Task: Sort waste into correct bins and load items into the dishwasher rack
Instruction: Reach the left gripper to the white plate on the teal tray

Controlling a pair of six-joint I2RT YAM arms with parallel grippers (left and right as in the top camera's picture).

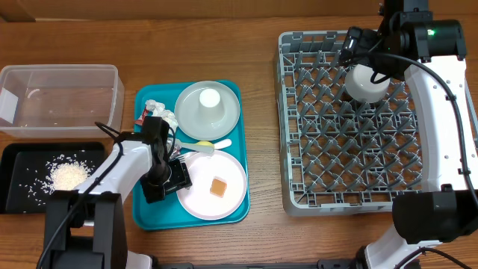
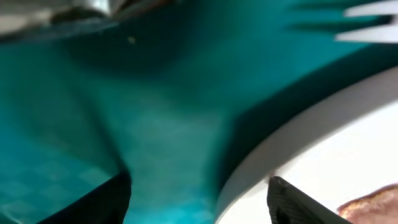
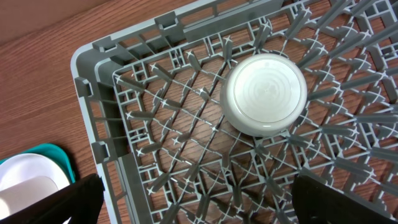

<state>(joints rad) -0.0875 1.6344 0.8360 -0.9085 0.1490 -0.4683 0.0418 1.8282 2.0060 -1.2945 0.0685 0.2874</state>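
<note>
A teal tray (image 1: 142, 213) holds a pinkish white plate (image 1: 198, 198) with an orange food cube (image 1: 218, 187) on it. My left gripper (image 1: 169, 181) is low at this plate's left rim. In the left wrist view its fingers (image 2: 106, 199) stand open, with the plate's rim (image 2: 280, 152) between them and nothing gripped. A grey-green plate (image 1: 228, 112) carries an upturned white cup (image 1: 209, 99). Pale utensils and a small yellow item lie between the plates. The white bowl (image 1: 367, 84) sits upside down in the dishwasher rack (image 1: 299, 198). My right gripper (image 3: 199, 205) hangs open above the rack, near the bowl (image 3: 264, 93).
A clear tub (image 1: 60, 97) stands at the far left, with a black tray (image 1: 22, 161) of loose rice (image 1: 67, 177) in front of it. White napkins and a red wrapper (image 1: 155, 112) lie at the teal tray's back left corner. Fork tines (image 2: 367, 28) show beyond the plate.
</note>
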